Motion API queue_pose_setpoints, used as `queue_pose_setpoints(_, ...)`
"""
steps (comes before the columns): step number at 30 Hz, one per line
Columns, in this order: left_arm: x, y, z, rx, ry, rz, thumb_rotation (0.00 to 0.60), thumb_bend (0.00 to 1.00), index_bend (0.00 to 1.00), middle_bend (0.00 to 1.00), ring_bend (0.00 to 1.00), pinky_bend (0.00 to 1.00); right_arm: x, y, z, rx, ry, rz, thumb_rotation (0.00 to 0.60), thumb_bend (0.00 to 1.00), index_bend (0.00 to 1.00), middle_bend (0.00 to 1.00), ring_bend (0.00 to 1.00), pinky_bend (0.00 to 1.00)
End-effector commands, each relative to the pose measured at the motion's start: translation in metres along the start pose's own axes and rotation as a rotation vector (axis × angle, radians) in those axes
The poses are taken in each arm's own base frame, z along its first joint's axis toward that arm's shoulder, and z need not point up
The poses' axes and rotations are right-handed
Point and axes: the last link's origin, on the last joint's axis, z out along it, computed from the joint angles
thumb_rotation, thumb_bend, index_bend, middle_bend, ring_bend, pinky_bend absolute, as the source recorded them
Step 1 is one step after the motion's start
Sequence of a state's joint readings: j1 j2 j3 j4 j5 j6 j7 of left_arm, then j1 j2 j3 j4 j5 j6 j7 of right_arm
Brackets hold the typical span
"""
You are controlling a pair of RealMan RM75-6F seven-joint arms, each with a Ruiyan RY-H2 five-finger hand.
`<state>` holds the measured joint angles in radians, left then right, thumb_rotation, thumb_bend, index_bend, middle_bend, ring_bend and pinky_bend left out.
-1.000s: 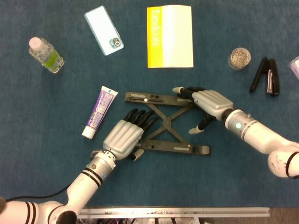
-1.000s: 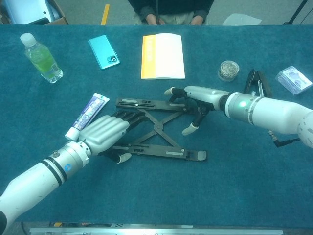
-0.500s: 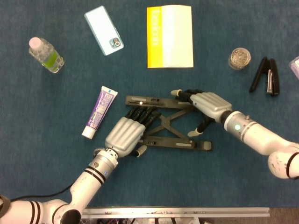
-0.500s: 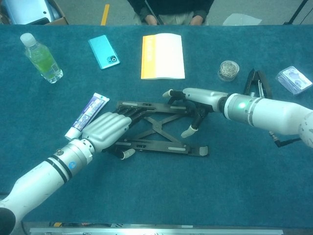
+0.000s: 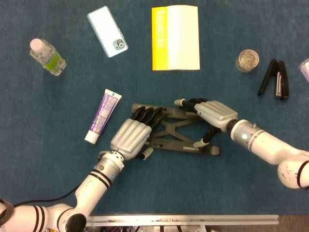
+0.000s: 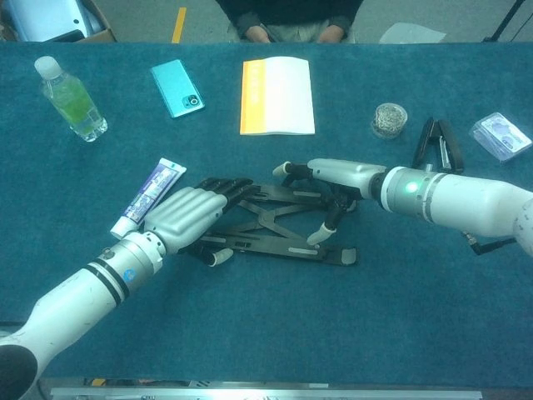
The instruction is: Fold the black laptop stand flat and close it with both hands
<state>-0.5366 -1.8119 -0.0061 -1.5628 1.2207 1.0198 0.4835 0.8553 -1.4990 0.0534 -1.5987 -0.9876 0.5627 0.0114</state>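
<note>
Far out beyond your left hand (image 5: 131,137) a clear water bottle (image 5: 47,57) with green liquid lies near the table's left edge, and a purple-and-white toothpaste tube (image 5: 102,116) lies just to the left of that hand. A light blue phone (image 5: 108,31) rests well beyond it, face down.

Your left hand lies palm down on the left end of the black laptop stand (image 5: 176,131), its dark fingers (image 6: 218,188) laid side by side and stretched over the far rail, the thumb tucked at the near rail. It presses on the stand rather than wrapping it.

The stand lies on the blue cloth between your two hands, its two rails close together and the crossed links between them nearly flat.

Beyond the stand lies a yellow-and-white booklet (image 5: 175,37).

Your right hand (image 5: 212,115) rests on the stand's right end, fingers reaching along the far rail and thumb down toward the near rail, spanning both. To its right sit a small round jar (image 5: 247,60) and a black stapler (image 5: 273,79), well apart from it.
</note>
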Motion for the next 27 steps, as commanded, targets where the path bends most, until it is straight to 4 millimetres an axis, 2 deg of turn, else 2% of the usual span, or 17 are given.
queue_pose_setpoints(1, 0.001, 0.0, 0.001, 0.0, 0.001, -0.001, 0.6, 0.31, 0.0, 0.0, 0.0, 0.0, -0.001, -0.001, -0.001, 0.004, -0.003, -0.003, 0.6, 0.0, 0.0, 0.15, 0.07, 0.08)
queue_pose_setpoints(27, 0.003, 0.002, 0.015, 0.012, 0.001, -0.015, 0.6, 0.31, 0.0, 0.0, 0.0, 0.0, -0.02, -0.014, -0.01, 0.042, -0.078, -0.036, 0.6, 0.0, 0.0, 0.15, 0.07, 0.08)
